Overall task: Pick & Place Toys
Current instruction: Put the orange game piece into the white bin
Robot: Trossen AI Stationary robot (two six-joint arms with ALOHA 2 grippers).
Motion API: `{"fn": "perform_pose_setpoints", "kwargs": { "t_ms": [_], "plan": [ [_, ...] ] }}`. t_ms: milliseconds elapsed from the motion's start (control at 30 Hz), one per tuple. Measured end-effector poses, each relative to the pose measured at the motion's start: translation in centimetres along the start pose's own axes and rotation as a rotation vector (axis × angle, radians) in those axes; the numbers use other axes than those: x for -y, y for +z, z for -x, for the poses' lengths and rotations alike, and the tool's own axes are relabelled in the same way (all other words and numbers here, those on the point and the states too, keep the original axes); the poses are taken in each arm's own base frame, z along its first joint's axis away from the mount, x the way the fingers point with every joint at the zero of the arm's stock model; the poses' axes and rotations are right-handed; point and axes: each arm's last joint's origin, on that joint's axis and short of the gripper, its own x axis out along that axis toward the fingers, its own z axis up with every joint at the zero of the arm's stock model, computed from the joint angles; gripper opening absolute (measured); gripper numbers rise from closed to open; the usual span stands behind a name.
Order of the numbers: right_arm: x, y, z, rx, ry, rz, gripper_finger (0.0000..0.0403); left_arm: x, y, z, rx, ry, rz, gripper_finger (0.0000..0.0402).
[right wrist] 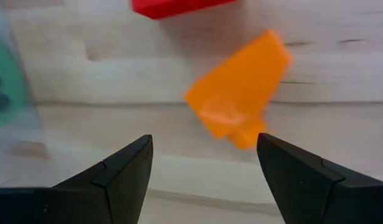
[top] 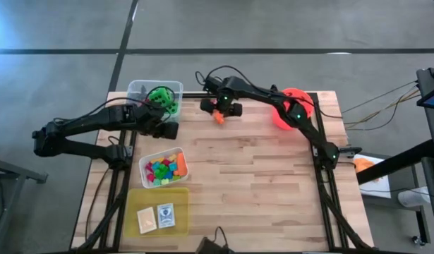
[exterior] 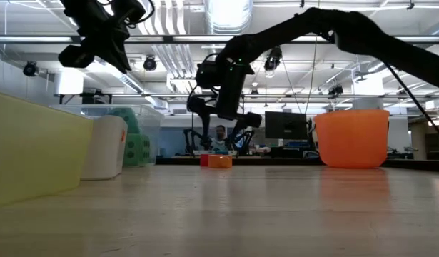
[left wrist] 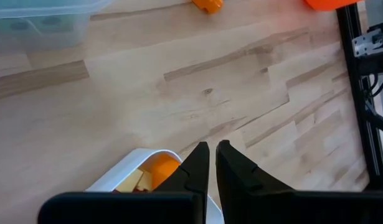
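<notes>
An orange block (right wrist: 238, 93) lies on the table at the far middle, with a red block (right wrist: 172, 6) just beyond it; both show in the low view (exterior: 220, 161). My right gripper (top: 221, 107) hangs open above the orange block (top: 219, 117), its fingers (right wrist: 116, 168) on either side and touching nothing. My left gripper (top: 167, 129) is shut and empty, raised between the clear tub (top: 140, 87) holding green dice (top: 162, 99) and the tub of bright blocks (top: 164, 167). Two cards (top: 156, 217) lie in the yellow tub (top: 181, 194).
The red-orange bucket (top: 296, 106) stands at the far right, under the right arm. The three tubs line the table's left side. Bare wood (top: 259, 183) fills the middle and near right. A black frame rail (left wrist: 356, 74) runs along the table's side.
</notes>
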Motion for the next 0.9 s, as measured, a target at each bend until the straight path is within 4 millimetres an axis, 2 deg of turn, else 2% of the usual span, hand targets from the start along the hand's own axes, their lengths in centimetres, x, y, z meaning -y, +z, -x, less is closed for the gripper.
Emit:
{"fn": "perform_pose_setpoints", "kwargs": {
  "t_ms": [133, 267, 467, 900],
  "plan": [
    [-0.8, 0.8, -0.6, -0.005, 0.026, -0.069, 0.0281, 0.0, -0.1, 0.0, -0.018, -0.011, -0.025, 0.0026],
    [0.3, 1.2, -1.3, -0.052, -0.031, -0.193, 0.0281, 0.1, -0.2, 0.0, -0.054, -0.032, -0.030, 0.0026],
    [1.1, 2.2, -1.2, -0.077, -0.057, -0.276, 0.0281, 0.1, -0.2, 0.0, -0.071, -0.043, -0.029, 0.0026],
    [2.3, 1.4, -2.2, -0.165, -0.148, -0.327, 0.0281, 0.2, -0.3, 0.0, -0.110, -0.072, -0.101, 0.0026]
  ]
}}
